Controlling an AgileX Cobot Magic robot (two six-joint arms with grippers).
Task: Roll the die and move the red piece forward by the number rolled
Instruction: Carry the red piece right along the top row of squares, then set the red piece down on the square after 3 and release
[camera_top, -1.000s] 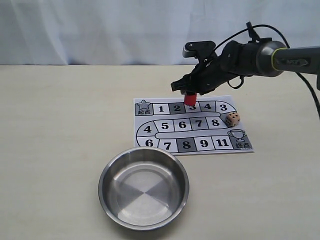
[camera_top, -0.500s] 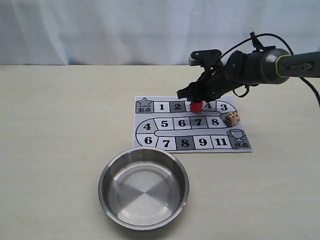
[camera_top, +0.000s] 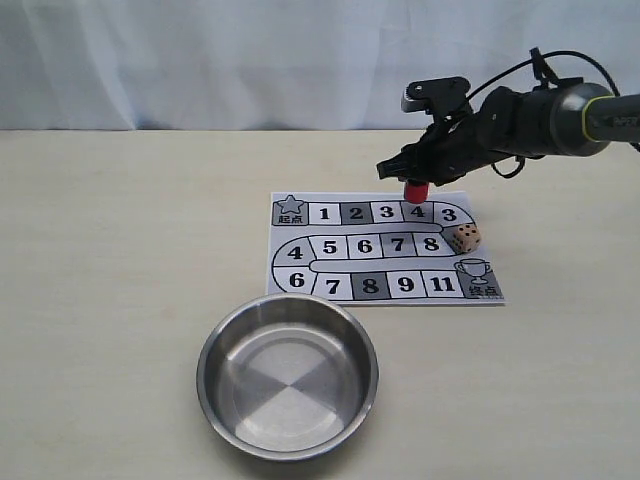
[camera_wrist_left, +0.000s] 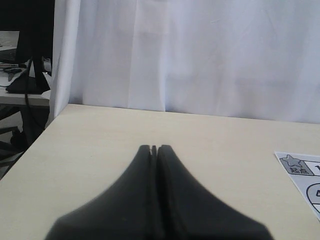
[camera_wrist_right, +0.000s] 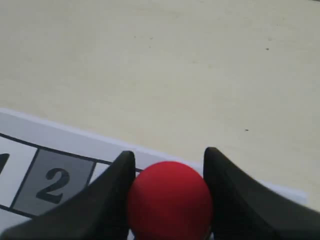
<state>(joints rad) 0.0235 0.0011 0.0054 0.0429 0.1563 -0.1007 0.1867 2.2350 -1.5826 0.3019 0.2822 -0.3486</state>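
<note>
My right gripper (camera_top: 414, 178) is shut on the red piece (camera_top: 415, 192), which hangs upright over the square marked 4 in the top row of the paper game board (camera_top: 300, 252). Up close in the right wrist view the red piece (camera_wrist_right: 170, 200) fills the gap between the two black fingers (camera_wrist_right: 111, 197), above the board's far edge near the square marked 2. The die (camera_top: 464, 238), a beige cube with dark dots, lies on the board's right edge. My left gripper (camera_wrist_left: 154, 148) is shut on nothing, high over bare table far left of the board.
A round steel bowl (camera_top: 212, 352) stands in front of the board, toward the near table edge. A white curtain (camera_top: 200, 60) runs along the back. The board's corner (camera_wrist_left: 300, 167) shows at the side of the left wrist view.
My right gripper carried the red piece to the right along the top row, from over square 3 to over square 4. The die and bowl stayed put.
</note>
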